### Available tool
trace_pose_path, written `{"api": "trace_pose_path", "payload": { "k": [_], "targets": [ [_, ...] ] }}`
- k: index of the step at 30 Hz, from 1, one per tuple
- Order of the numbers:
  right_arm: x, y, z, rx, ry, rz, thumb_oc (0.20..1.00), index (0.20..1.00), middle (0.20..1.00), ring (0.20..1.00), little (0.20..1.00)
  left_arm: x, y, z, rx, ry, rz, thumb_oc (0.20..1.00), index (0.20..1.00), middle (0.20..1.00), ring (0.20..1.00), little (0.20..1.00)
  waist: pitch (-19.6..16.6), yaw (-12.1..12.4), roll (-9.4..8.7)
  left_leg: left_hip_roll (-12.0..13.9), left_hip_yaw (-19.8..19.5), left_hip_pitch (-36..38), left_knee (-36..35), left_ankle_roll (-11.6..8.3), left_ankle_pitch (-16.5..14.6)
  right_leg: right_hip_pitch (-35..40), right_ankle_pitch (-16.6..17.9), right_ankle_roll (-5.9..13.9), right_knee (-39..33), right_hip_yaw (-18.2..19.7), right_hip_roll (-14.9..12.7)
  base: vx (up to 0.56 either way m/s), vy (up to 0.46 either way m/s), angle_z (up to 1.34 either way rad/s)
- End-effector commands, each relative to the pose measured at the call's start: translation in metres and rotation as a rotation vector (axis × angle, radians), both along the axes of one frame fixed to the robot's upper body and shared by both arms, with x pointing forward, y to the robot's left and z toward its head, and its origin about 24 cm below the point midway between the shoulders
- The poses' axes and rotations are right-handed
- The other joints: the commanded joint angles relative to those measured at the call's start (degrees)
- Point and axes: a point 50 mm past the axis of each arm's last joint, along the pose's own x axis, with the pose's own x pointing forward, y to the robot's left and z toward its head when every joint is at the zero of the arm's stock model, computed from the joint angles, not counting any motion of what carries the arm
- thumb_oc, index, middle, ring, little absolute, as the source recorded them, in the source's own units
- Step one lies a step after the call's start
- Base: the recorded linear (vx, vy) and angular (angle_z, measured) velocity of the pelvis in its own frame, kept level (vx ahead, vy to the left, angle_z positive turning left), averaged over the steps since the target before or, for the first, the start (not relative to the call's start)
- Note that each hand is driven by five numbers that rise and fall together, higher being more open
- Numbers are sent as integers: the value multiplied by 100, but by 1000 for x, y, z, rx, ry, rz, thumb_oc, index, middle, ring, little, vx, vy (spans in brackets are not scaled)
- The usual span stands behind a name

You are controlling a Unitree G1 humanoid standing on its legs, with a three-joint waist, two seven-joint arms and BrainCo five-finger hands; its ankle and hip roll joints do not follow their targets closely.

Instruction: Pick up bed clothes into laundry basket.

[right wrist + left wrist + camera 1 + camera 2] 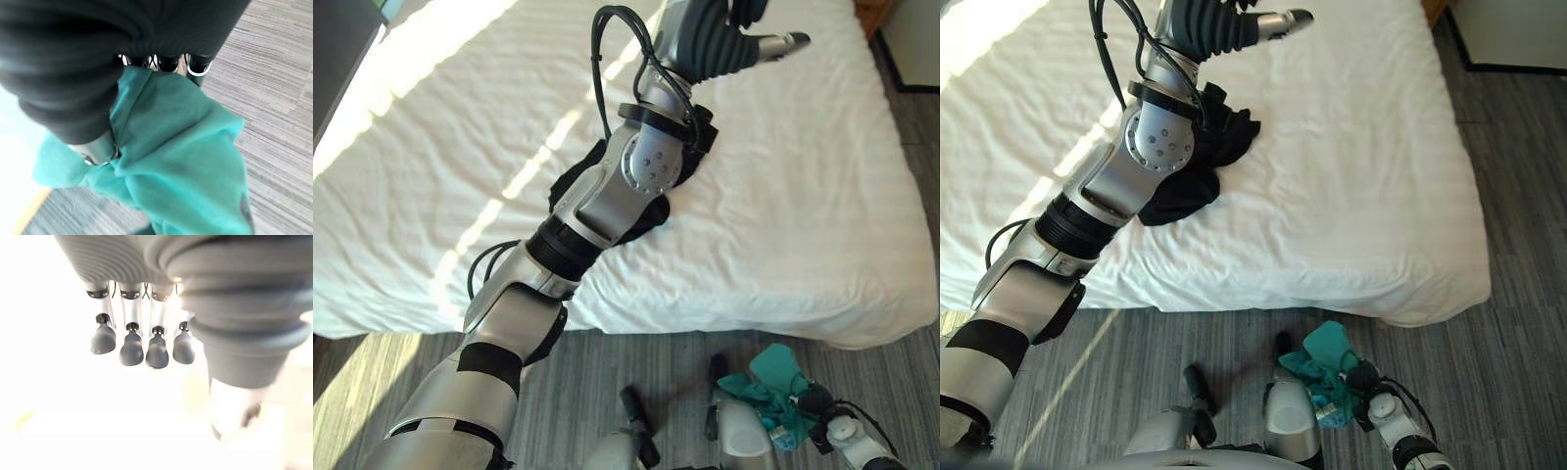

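Bedclothes here come in two pieces, and I place both against the white bed (783,225), the largest thing before me: its sheet lies lightly wrinkled, with bands of sunlight crossing the far half on my left side. Below the bed's near edge runs a grey striped carpet (1489,372).

My left arm reaches out over the mattress from the bed's near left edge. Partly hidden behind its elbow lies a black garment (1224,137), crumpled on the sheet around the middle of the bed, closer to the near edge than the far one. My left hand (773,44) hangs above the bed beyond that black garment, toward the far side. In my left wrist view my fingers (131,350) stand straight in a row, thumb apart, nothing between them, with bright white sheet below.

Off the bed, over the carpet just past its near edge on my right side, my right hand (98,149) has its fingers and thumb curled around a bunched teal cloth (186,166). Folds of it hang loose below my grip, and a darker patch shows near its lower edge.
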Motion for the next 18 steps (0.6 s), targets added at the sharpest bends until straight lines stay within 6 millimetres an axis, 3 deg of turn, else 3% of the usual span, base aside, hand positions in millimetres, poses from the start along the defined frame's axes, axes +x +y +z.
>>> {"api": "trace_pose_path", "payload": {
  "k": [1,2,4,5,6,7,8,10,11,13,14,15,16,17,18],
  "targets": [
    [-20,-48,12,-83,-10,-159,200,200,200,200,200,5,-5,-18,-6,80,-36,200,200,200,200,200,-493,267,217,231,487,-265,30,-87,-295,885,-419,505,1460,-885,-1002,-218,102,-90],
    [-15,-51,16,-82,-36,-172,200,200,200,200,200,11,1,-28,13,101,14,200,200,200,200,200,-561,352,222,230,662,-269,30,-48,-249,1041,-368,509,1420,-1068,-1049,-94,46,-95],
    [-7,-53,24,-87,-79,-152,200,200,200,200,200,32,19,-51,112,123,213,209,209,209,209,209,-679,505,204,175,715,-218,30,-16,-404,1210,-424,587,1183,-890,-937,-52,33,-115],
    [-1,-55,28,-94,-99,-142,200,200,200,200,200,43,32,-64,171,142,325,413,413,413,413,413,-714,530,218,167,769,-181,30,-8,-380,1265,-527,553,946,-868,-851,-15,-32,-147],
    [3,-56,32,-105,-109,-119,200,200,200,200,200,57,51,-84,243,189,449,683,683,683,683,683,-732,576,255,170,888,-99,41,-52,-359,1341,-519,543,572,-780,-737,-28,-128,-175],
    [11,-60,41,-116,-135,-85,200,200,200,200,200,78,89,-116,401,297,653,1000,1000,1000,1000,1000,-750,580,271,161,955,-88,100,-85,-299,1434,-573,513,-34,-508,-509,-45,-109,-203],
    [13,-61,44,-127,-136,-56,200,200,200,200,200,84,106,-124,439,327,728,1000,1000,1000,1000,1000,-722,587,288,170,995,-75,138,-102,-249,1468,-587,517,-150,-466,-471,-29,-79,-190],
    [14,-60,44,-128,-136,-54,200,200,200,200,200,84,106,-123,438,326,731,1000,1000,1000,1000,1000,-705,588,286,173,1013,-58,136,-109,-246,1473,-589,513,-150,-448,-470,-77,-36,-137],
    [33,-53,53,-161,-162,43,200,200,200,200,200,95,136,-139,532,407,865,1000,1000,1000,1000,1000,-438,806,276,400,526,-686,778,-369,82,1421,-609,403,-167,-257,-455,-206,-93,-79],
    [40,-36,52,-173,-175,141,200,200,200,200,200,100,153,-136,580,407,974,1000,1000,1000,1000,1000,-265,920,236,580,-671,-1129,1072,-682,36,1331,-640,369,-155,-146,-457,-160,-55,-74],
    [42,-33,52,-182,-183,169,200,200,200,200,200,103,168,-142,626,442,1052,1000,1000,1000,1000,1000,-224,836,238,683,-1149,-1179,1030,-754,57,1306,-608,395,-145,-88,-462,20,94,-50],
    [33,-37,49,-208,-156,180,200,200,200,200,200,102,206,-147,697,500,1196,1000,1000,1000,1000,1000,-266,642,282,917,-1203,-985,647,-762,114,1257,-582,482,-129,-21,-471,74,154,-8],
    [28,-39,45,-219,-135,187,200,200,200,200,200,98,226,-156,744,553,1265,1000,1000,1000,1000,1000,-300,574,302,978,-1001,-791,375,-739,161,1278,-577,512,-101,-33,-458,84,134,-4],
    [27,-39,45,-220,-134,189,200,200,200,200,200,98,226,-156,745,554,1266,1000,1000,1000,1000,1000,-294,584,303,971,-973,-737,311,-742,189,1288,-578,515,-100,-16,-458,128,155,-22],
    [20,-36,39,-212,-114,180,200,200,200,200,200,85,266,-168,735,659,1376,1000,1000,1000,1000,1000,-381,534,305,992,-726,-522,62,-705,228,1300,-573,515,-64,0,-416,133,144,-33]
  ]
}}
